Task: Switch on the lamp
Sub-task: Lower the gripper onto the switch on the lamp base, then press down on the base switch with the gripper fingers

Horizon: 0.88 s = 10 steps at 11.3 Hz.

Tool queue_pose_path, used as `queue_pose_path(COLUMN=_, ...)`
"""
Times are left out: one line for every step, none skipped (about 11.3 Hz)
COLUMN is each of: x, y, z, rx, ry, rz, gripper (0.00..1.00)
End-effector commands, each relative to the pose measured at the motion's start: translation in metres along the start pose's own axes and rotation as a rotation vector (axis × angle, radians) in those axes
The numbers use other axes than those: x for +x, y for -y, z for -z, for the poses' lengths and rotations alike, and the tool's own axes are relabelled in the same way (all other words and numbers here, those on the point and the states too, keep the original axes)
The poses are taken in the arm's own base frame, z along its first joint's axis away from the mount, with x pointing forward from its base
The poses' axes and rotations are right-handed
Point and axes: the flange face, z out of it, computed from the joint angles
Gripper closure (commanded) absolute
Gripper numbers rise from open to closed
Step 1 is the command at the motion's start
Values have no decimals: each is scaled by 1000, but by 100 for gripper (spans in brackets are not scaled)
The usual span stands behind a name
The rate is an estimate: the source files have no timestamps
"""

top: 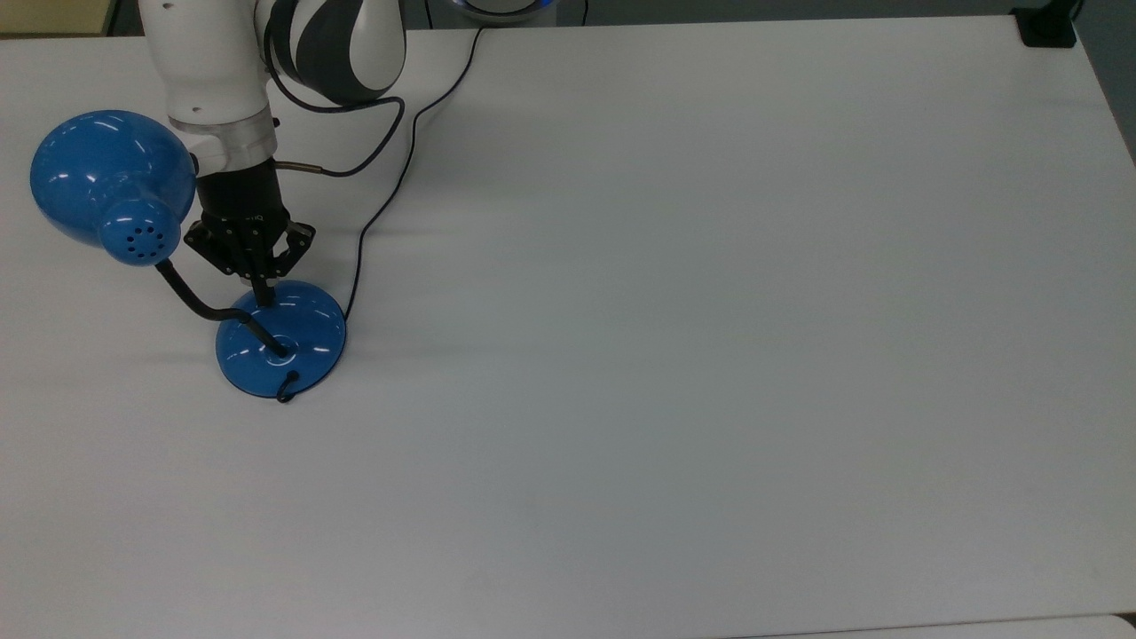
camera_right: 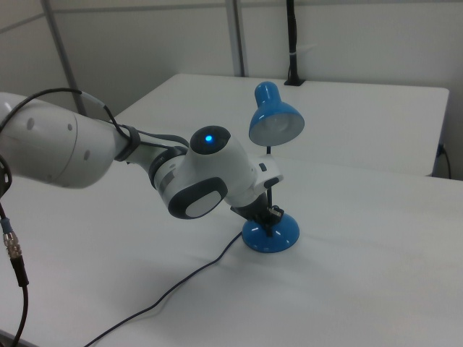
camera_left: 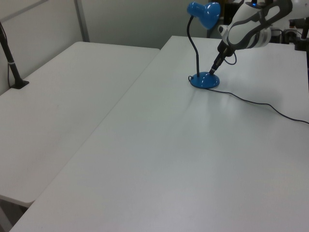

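Where the white bench (top: 710,311) runs toward its far-left corner in the top view, the lamp (top: 280,339) stands with its round blue base flat on the surface, well in from the near edge. Its black bendy neck (top: 191,297) climbs from the middle of the base and carries the glossy dome shade (top: 111,182) off toward the top view's left edge, the vent holes showing on the shade's narrow end. The thin black cord (top: 390,191) leaves the base and snakes across the bench to the far edge.

The claw (top: 264,295) points down at the far rim of the base, its fingers drawn together to a single narrow tip with nothing between them; that tip sits on the spot of the base where the small switch would be (contact itself cannot be made out). In the left view the claw (camera_left: 212,71) meets the base's upper side, beside the neck. In the right view the arm's white wrist (camera_right: 210,181) hangs just over the base.
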Motion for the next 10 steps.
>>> queue_pose_path(x=3, y=1, z=-6, rx=-3, ry=-13, rz=-13, gripper=100)
queue_pose_path(x=3, y=1, z=-6, rx=-3, ry=-13, rz=-13, gripper=100)
queue_pose_path(x=2, y=1, z=-7, rx=-3, ry=-11, rz=-12, gripper=100)
queue_pose_path(x=2, y=1, z=-9, rx=-3, ry=-8, rz=-12, gripper=100)
queue_pose_path(x=1, y=0, z=-9, rx=-3, ry=-7, rz=-15, gripper=100)
queue_pose_path(x=1, y=0, z=-9, rx=-3, ry=-7, rz=-15, gripper=100)
queue_pose_path(x=-3, y=-2, z=-14, rx=-2, ry=2, rz=-20, gripper=100)
queue_pose_path(x=-4, y=-2, z=-18, rx=0, ry=8, rz=-23, gripper=100)
queue_pose_path(x=-5, y=-3, z=-18, rx=1, ry=10, rz=-32, gripper=100)
queue_pose_path(x=-6, y=-4, z=-18, rx=4, ry=7, rz=-64, gripper=100)
